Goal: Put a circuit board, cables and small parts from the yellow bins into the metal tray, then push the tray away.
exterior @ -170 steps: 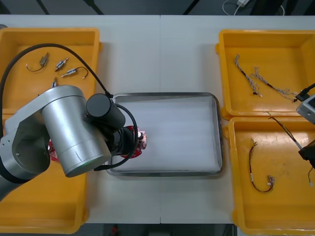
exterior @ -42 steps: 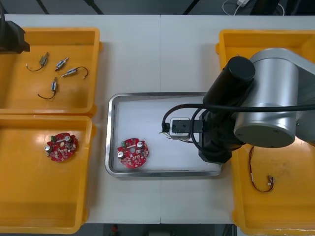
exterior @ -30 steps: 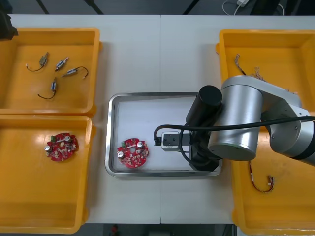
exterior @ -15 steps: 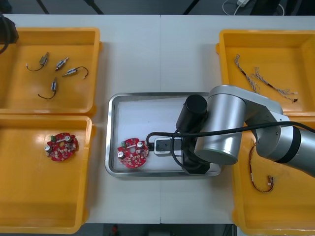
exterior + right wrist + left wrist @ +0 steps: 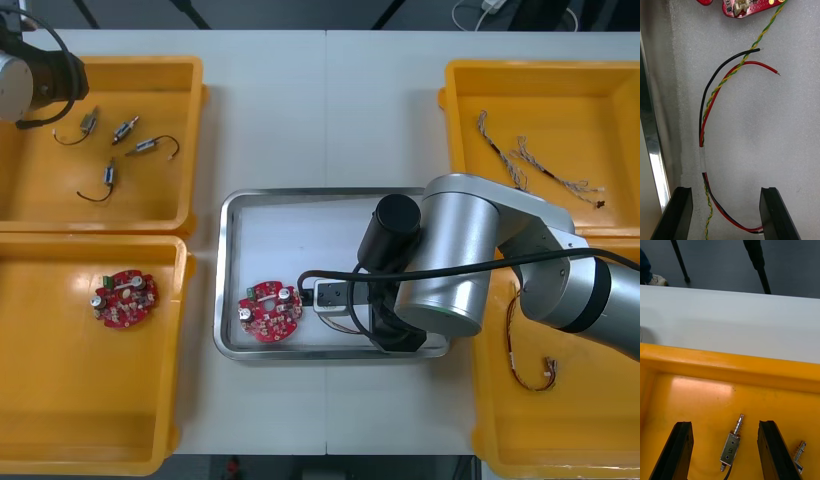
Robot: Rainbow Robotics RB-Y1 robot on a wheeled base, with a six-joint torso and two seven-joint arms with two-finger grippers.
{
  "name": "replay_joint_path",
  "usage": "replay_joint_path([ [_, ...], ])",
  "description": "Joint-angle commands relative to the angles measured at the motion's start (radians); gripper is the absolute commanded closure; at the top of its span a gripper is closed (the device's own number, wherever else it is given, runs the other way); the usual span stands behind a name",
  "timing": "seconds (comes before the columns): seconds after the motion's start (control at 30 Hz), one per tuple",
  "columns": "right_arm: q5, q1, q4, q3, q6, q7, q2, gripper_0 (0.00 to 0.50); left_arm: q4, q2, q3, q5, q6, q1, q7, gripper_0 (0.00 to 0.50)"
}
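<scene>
Cable (image 5: 703, 160) lies loose in metal tray (image 5: 290, 240) between spread right jaws.

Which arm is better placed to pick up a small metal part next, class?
Left. The left hand, open, hangs over a yellow bin with a small metal part between its fingers; the right hand, open, is over the cable in the metal tray.

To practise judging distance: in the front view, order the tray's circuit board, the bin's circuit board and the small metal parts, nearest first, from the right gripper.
Right gripper over the tray:
1. Tray's circuit board, close by.
2. Bin's circuit board, near left bin.
3. Small metal parts, far left bin.
</scene>
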Motion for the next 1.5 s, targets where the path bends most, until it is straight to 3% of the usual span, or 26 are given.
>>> replay_joint_path([
  [0.03,0.001,0.006,-0.063,-0.011,0.016,0.019,-0.018,0.0,0.014,-0.01,-0.021,0.003,-0.012,-0.052,-0.119,0.0],
  [0.17,-0.019,0.006,-0.12,-0.079,0.095,0.01,-0.024,0.0,0.034,-0.01,-0.03,0.049,-0.012,-0.054,-0.133,0.0],
  [0.37,-0.124,0.006,-0.149,-0.246,0.197,-0.037,-0.024,0.0,0.051,-0.01,-0.035,0.027,-0.014,-0.054,-0.15,0.0],
  [0.73,-0.229,0.017,-0.16,-0.503,0.319,-0.404,-0.048,0.0,0.109,-0.048,-0.046,0.035,-0.072,-0.054,-0.152,0.0],
  [0.87,-0.229,0.053,-0.181,-0.583,0.319,-0.531,-0.079,0.0,0.152,-0.06,-0.067,0.036,-0.126,-0.054,-0.152,0.0],
  [1.27,-0.23,0.205,-0.281,-0.763,0.319,-0.843,-0.179,0.0,0.16,-0.06,-0.107,0.061,-0.126,-0.054,-0.147,0.0],
  [1.5,-0.213,0.274,-0.306,-0.841,0.319,-0.863,-0.231,0.0,0.17,-0.06,-0.109,0.07,-0.126,-0.054,-0.147,0.0],
])
